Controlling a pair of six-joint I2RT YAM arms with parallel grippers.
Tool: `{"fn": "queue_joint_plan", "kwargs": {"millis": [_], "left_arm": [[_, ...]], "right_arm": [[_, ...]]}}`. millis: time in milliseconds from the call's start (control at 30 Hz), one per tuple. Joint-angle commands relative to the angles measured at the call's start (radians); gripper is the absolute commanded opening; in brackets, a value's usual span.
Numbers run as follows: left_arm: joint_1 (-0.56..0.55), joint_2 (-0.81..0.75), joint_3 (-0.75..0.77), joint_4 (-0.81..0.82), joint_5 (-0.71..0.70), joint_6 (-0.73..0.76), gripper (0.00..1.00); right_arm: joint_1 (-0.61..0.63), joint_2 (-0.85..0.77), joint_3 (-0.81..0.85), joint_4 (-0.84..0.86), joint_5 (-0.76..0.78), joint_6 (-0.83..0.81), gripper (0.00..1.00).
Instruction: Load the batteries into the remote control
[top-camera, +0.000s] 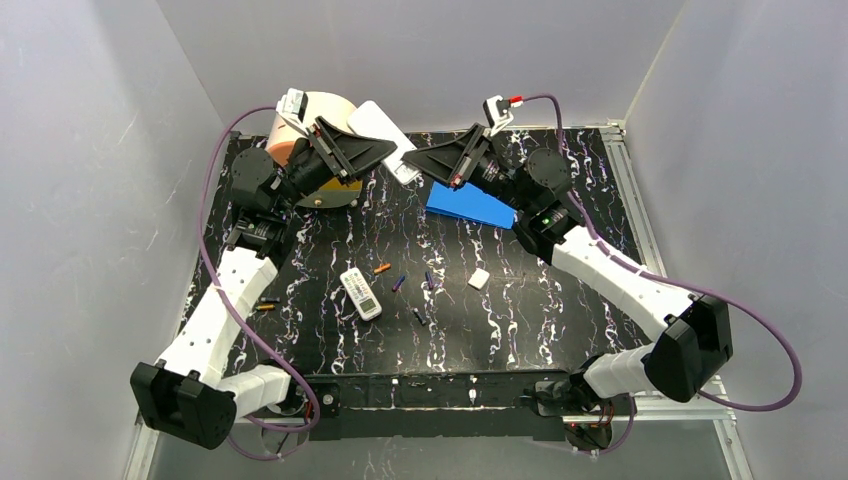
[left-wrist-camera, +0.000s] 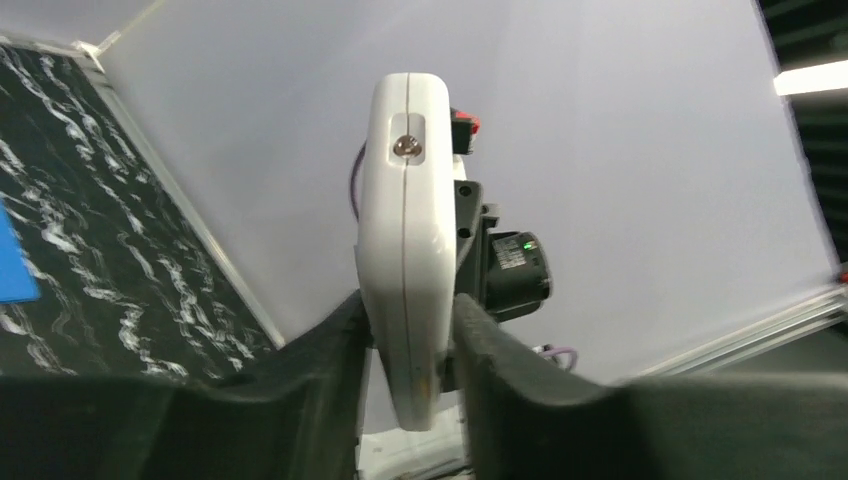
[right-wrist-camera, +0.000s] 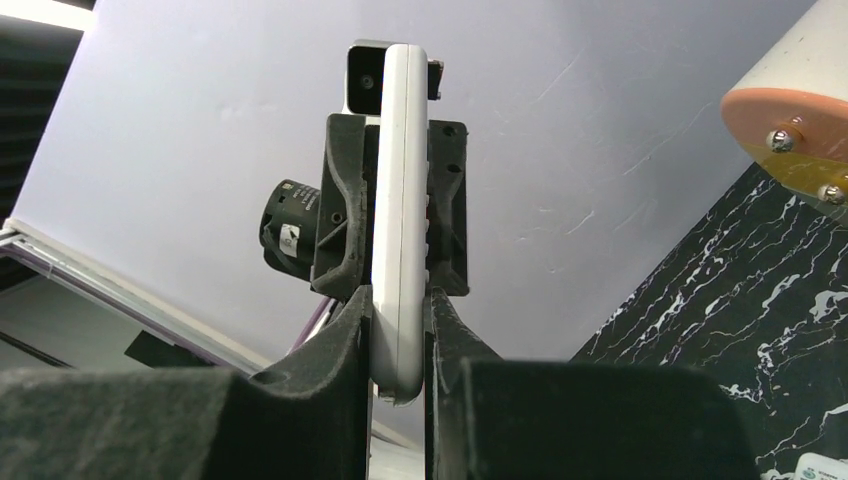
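Observation:
A long white remote control (top-camera: 381, 136) is held in the air at the back middle, between both grippers. My left gripper (top-camera: 388, 152) is opening around its one end, my right gripper (top-camera: 414, 165) is shut on the other. The left wrist view shows the remote (left-wrist-camera: 404, 230) edge-on between my fingers (left-wrist-camera: 410, 352). So does the right wrist view (right-wrist-camera: 400, 210), with both pads pressed on it (right-wrist-camera: 398, 345). Batteries lie on the table: an orange one (top-camera: 381, 268), purple ones (top-camera: 398, 284) (top-camera: 429, 279), a dark one (top-camera: 418, 315).
A smaller white remote (top-camera: 361, 293) lies on the black marbled table (top-camera: 530, 310). A small white piece (top-camera: 479, 279) lies right of it. A blue flat object (top-camera: 470, 204) sits under the right wrist. A cream and orange roll (top-camera: 312, 118) stands at the back left. Another orange battery (top-camera: 265, 305) lies by the left arm.

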Motion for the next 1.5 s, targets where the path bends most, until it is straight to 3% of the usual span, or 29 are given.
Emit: {"fn": "queue_joint_plan", "kwargs": {"millis": [0, 100, 233, 400, 600, 700, 967, 1200, 1300, 1367, 1400, 1467], "left_arm": [[0.004, -0.021, 0.028, 0.017, 0.038, 0.027, 0.47], [0.035, -0.031, 0.032, 0.009, 0.1, 0.027, 0.61], [0.092, -0.039, 0.036, -0.02, 0.226, 0.044, 0.64], [0.096, -0.027, 0.056, -0.113, 0.383, 0.157, 0.51], [0.096, -0.002, 0.056, -0.15, 0.505, 0.181, 0.48], [0.096, -0.006, 0.051, -0.168, 0.521, 0.202, 0.46], [0.09, 0.001, 0.007, -0.183, 0.554, 0.223, 0.28], [0.076, 0.033, 0.036, -0.186, 0.554, 0.229, 0.27], [0.072, 0.033, 0.038, -0.186, 0.553, 0.244, 0.17], [0.071, 0.03, 0.037, -0.185, 0.548, 0.259, 0.03], [0.071, 0.026, 0.034, -0.185, 0.543, 0.27, 0.0], [0.071, 0.013, 0.031, -0.185, 0.525, 0.3, 0.0]], "right_arm": [[0.003, -0.019, 0.011, 0.061, -0.017, -0.011, 0.01], [-0.019, -0.02, 0.055, -0.038, -0.087, -0.091, 0.01], [-0.076, 0.003, 0.159, -0.235, -0.275, -0.233, 0.01], [-0.101, 0.027, 0.249, -0.465, -0.442, -0.402, 0.01], [-0.1, 0.067, 0.31, -0.616, -0.567, -0.519, 0.01], [-0.101, 0.084, 0.319, -0.641, -0.599, -0.537, 0.01], [-0.1, 0.098, 0.334, -0.695, -0.592, -0.57, 0.01], [-0.101, 0.115, 0.344, -0.696, -0.635, -0.579, 0.01], [-0.101, 0.117, 0.34, -0.695, -0.634, -0.579, 0.01], [-0.101, 0.116, 0.341, -0.693, -0.634, -0.579, 0.01], [-0.1, 0.114, 0.342, -0.692, -0.632, -0.58, 0.08], [-0.101, 0.104, 0.338, -0.69, -0.614, -0.588, 0.35]]}}
